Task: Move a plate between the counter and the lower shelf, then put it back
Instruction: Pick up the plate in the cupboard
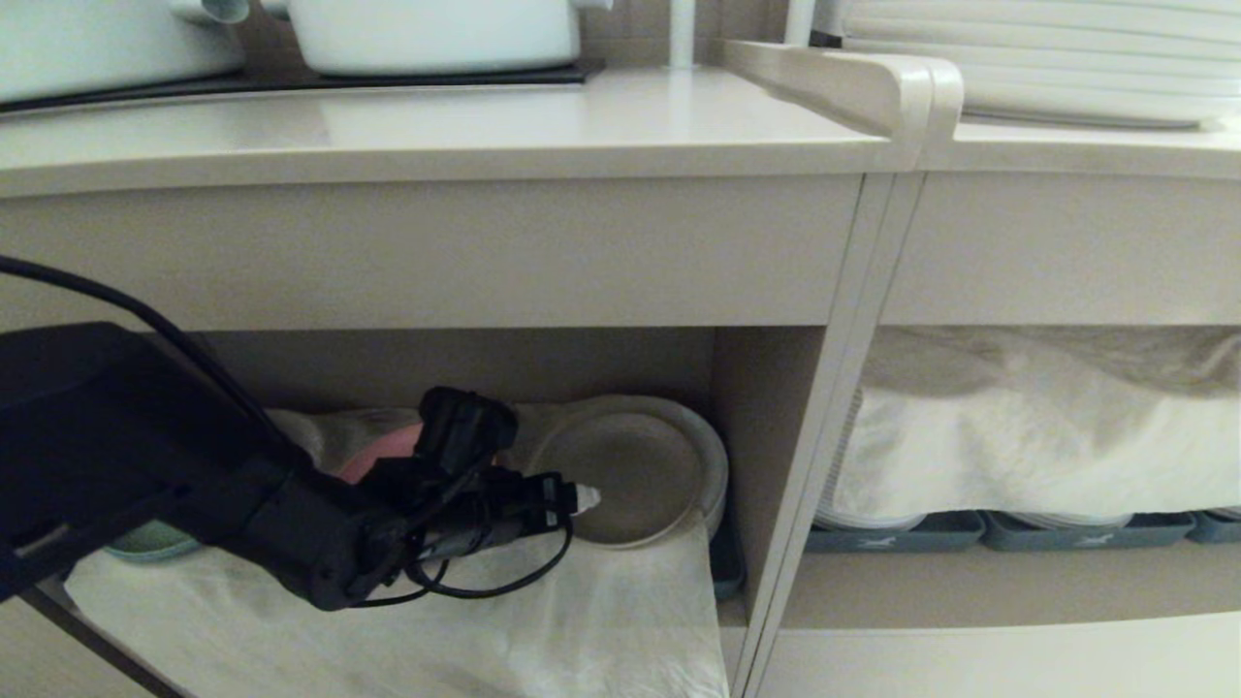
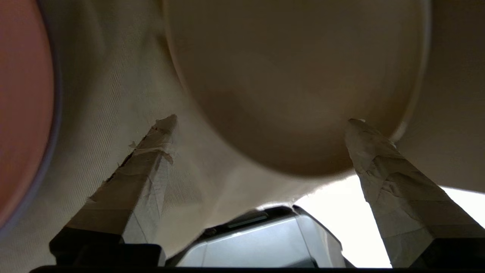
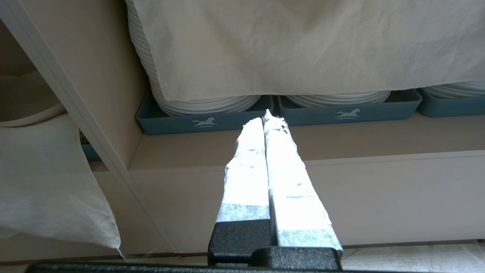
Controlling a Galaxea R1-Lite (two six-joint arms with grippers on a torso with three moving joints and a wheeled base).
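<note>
Tight room round the plate (image 1: 630,475) in lower shelf (image 1: 465,364)

Left gripper (image 1: 588,499) sitting spread at plate's front rim; pink plate (image 1: 388,451) crowding plate's left, divider wall (image 1: 742,427) blocking its right, cloth (image 1: 582,620) hanging below.

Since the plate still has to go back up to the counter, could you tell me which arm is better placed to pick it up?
Left. The left gripper is open at the plate rim inside the lower shelf. The right gripper is shut, facing another compartment.

The plate (image 1: 635,475) lies in the lower shelf (image 1: 601,359) on the cloth (image 1: 582,620) — under the counter (image 1: 436,131).
</note>
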